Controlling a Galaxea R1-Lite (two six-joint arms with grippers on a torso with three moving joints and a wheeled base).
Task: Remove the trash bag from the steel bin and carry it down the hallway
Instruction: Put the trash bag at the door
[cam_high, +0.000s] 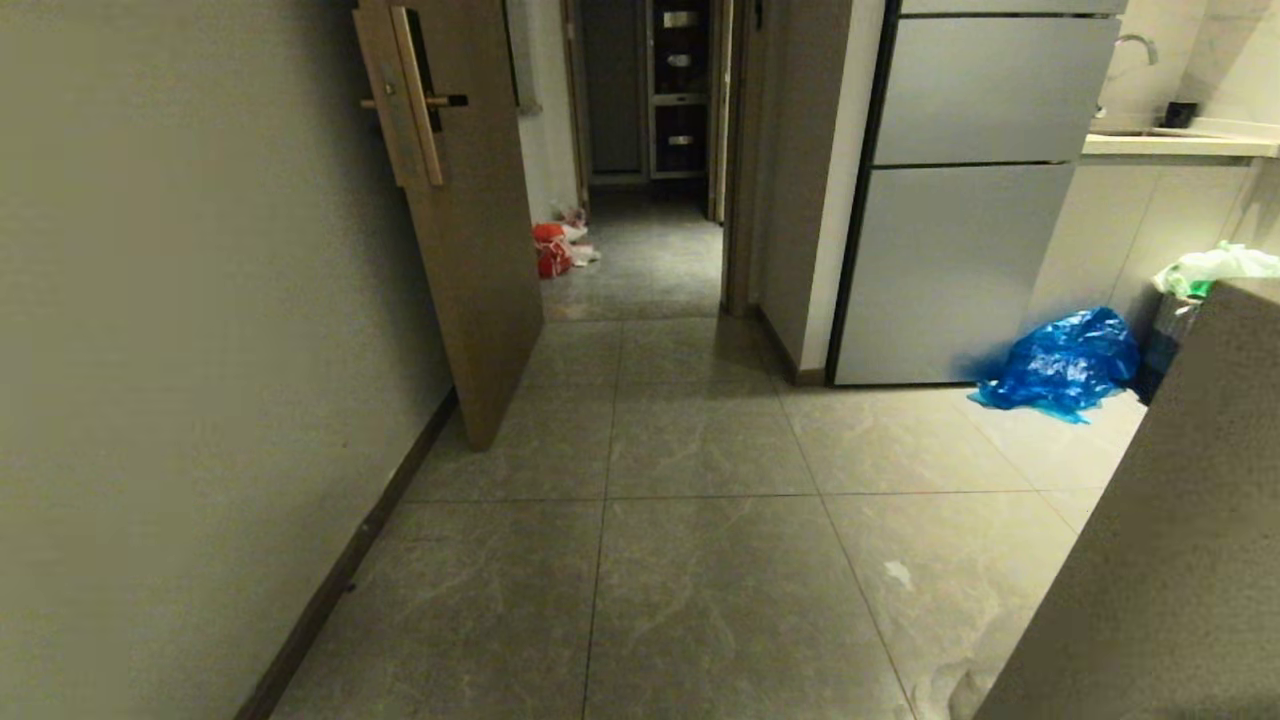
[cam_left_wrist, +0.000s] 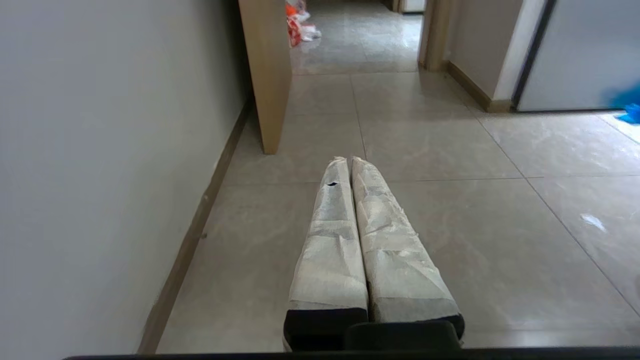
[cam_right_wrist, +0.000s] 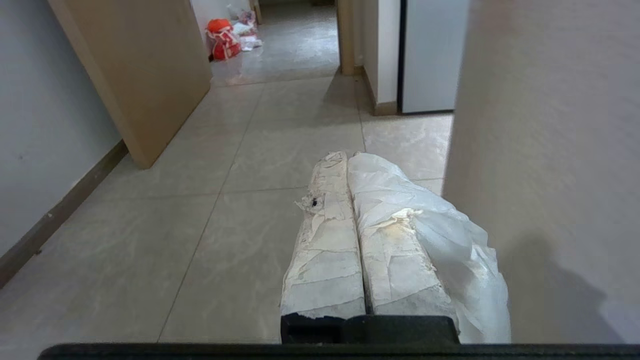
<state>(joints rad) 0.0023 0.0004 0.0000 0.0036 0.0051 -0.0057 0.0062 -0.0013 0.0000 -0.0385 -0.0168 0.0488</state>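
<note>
Trash bag (cam_high: 1215, 268), whitish, is out of the steel bin; another bag, w/ green tint, sits at far right of head view, mostly hidden behind a grey wall edge (cam_high: 1170, 560), just beside a crumpled blue bag (cam_high: 1062, 362) on the floor by the fridge (cam_high: 965, 190). Trash bag is in the right gripper. Right gripper (cam_right_wrist: 348, 156): taped fingers pressed together, clenched on the trash bag's thin plastic; the white bag hangs beside one finger. Left gripper (cam_left_wrist: 348, 160): fingers also pressed together, empty, over the tiles. Hallway (cam_high: 650, 260) runs ahead past an open wooden door (cam_high: 470, 220); red bag (cam_high: 550, 250) lies at its far end.
</note>
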